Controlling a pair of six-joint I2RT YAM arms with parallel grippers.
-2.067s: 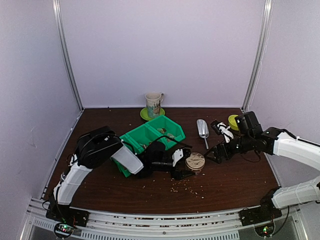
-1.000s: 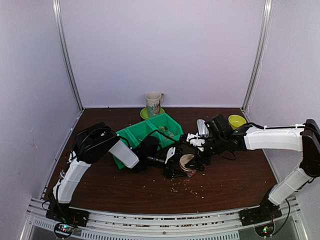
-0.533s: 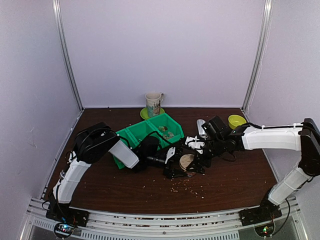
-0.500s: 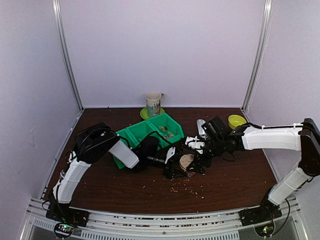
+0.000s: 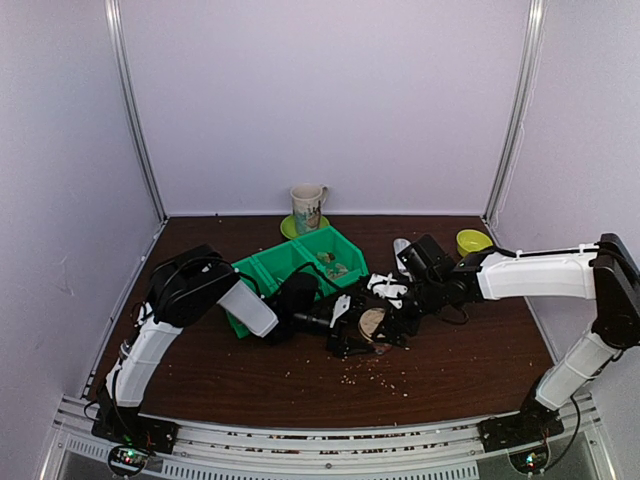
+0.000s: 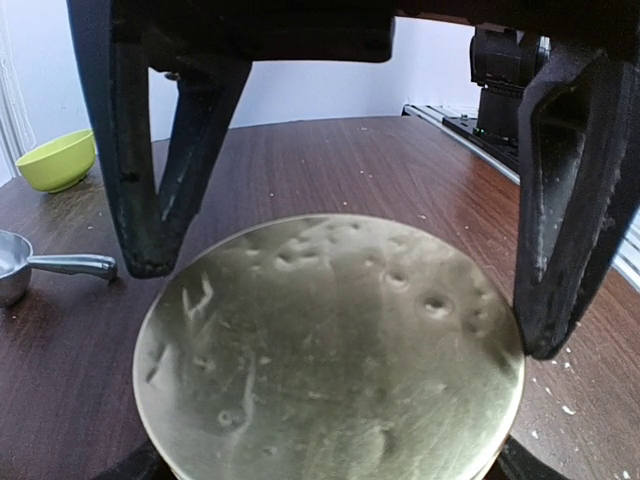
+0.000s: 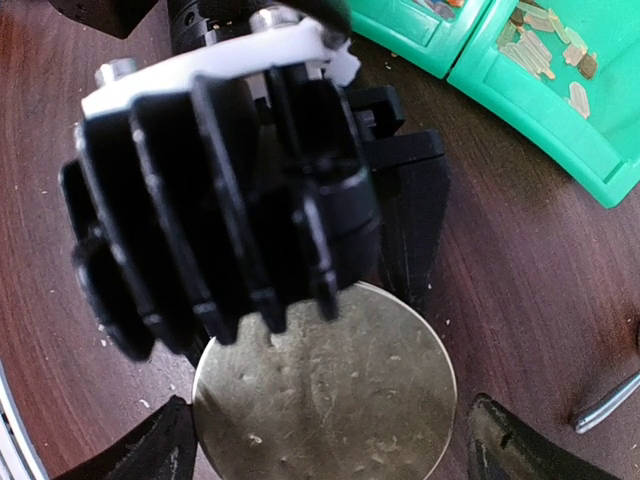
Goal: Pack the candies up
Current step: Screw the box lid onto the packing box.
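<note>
A jar with a round tan lid [image 5: 372, 323] stands on the table at centre. My left gripper [image 5: 358, 336] is shut on the jar below the lid; in the left wrist view only its finger edges show at the bottom corners, beside the lid [image 6: 330, 350]. My right gripper [image 5: 390, 315] is above the lid, open, its fingers [image 7: 165, 445] straddling the lid [image 7: 325, 390] with small gaps on both sides. Tiny loose candies [image 5: 380, 376] lie scattered on the table in front of the jar, and more candies [image 7: 545, 50] lie in the green bin.
A green multi-compartment bin [image 5: 285, 268] sits just behind the left gripper. A metal scoop [image 6: 25, 265] lies behind the jar. A yellow-green bowl [image 5: 470, 241] is at the back right. A mug [image 5: 308, 207] stands on a green saucer at the back.
My right arm has swung in from the right and come over the jar lid, fingers either side of it. My left gripper has shifted the jar slightly left and then stayed still.
</note>
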